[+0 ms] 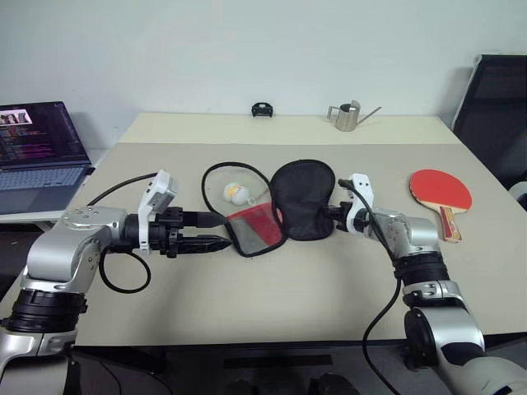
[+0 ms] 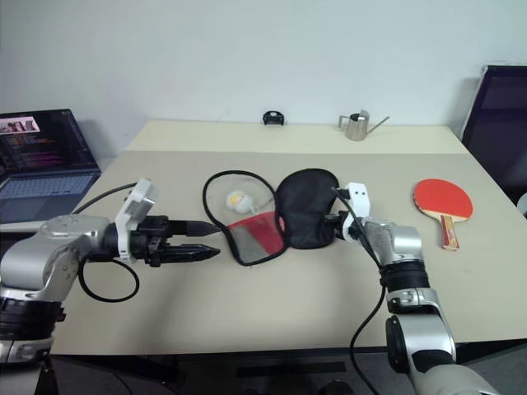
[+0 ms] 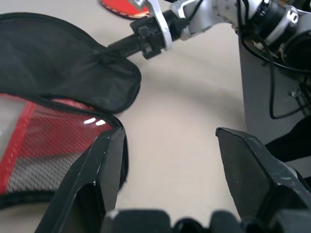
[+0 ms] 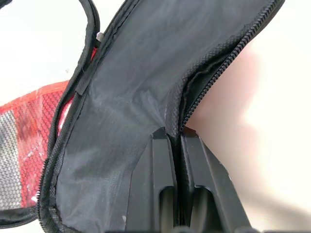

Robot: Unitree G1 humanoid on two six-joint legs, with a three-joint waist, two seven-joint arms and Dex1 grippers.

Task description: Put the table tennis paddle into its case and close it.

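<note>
Right end effector (image 1: 336, 216) pinching case (image 1: 301, 197) edge; left end effector (image 1: 216, 231) level, parted.

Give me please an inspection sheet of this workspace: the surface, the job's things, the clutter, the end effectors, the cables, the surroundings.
Surface: beige table, a second one butted behind it.
Job's things: case unzipped, black flap lifted, red mesh half lying flat; table tennis paddle outside the case, red face up, on the robot's right.
Clutter: white-yellow balls inside the case's mesh half; metal watering can and small black object on the far table.
End effectors: left end effector open at the mesh edge; right end effector shut on the case's zipper edge.
Cables: black cables looping along both arms.
Surroundings: open laptop on the left, black screen on the right, white wall.
</note>
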